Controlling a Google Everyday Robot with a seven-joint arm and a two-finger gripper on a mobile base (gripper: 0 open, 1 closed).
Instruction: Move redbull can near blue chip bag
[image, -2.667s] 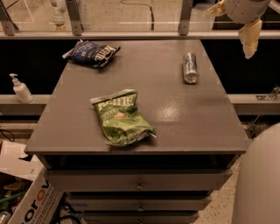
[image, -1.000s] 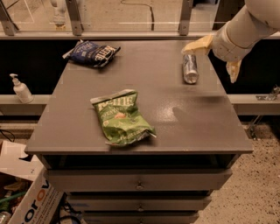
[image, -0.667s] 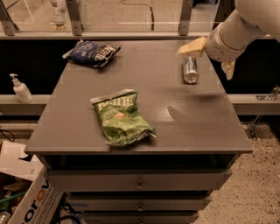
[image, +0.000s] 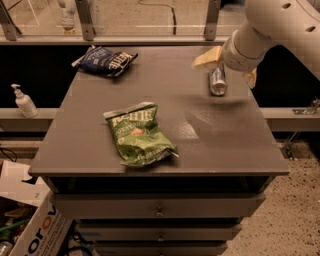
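- Two pale fingers (image: 207, 58) of the gripper (image: 228, 67) stand spread apart, one on each side of the redbull can's (image: 218, 81) far end, and they grasp nothing. The gripper hangs just above the can.
- The can lies on its side on the table (image: 225, 145), with the table's right edge near it. A round can lying down would likely roll if one finger touched it before the other, and a roll to the right could carry it off the table.
- The fingers straddle the can's far end rather than its middle. A closing grip may therefore pinch only the rim and let the can tilt or slip out once lifted.
- The blue chip bag (image: 106, 60) sits well to the can's left and a little farther back. Set down flat there, the can could roll on or nudge the light bag.
- The green chip bag (image: 140, 132) lies to the can's left and nearer the camera. A low, sweeping carry might clip its puffed top.
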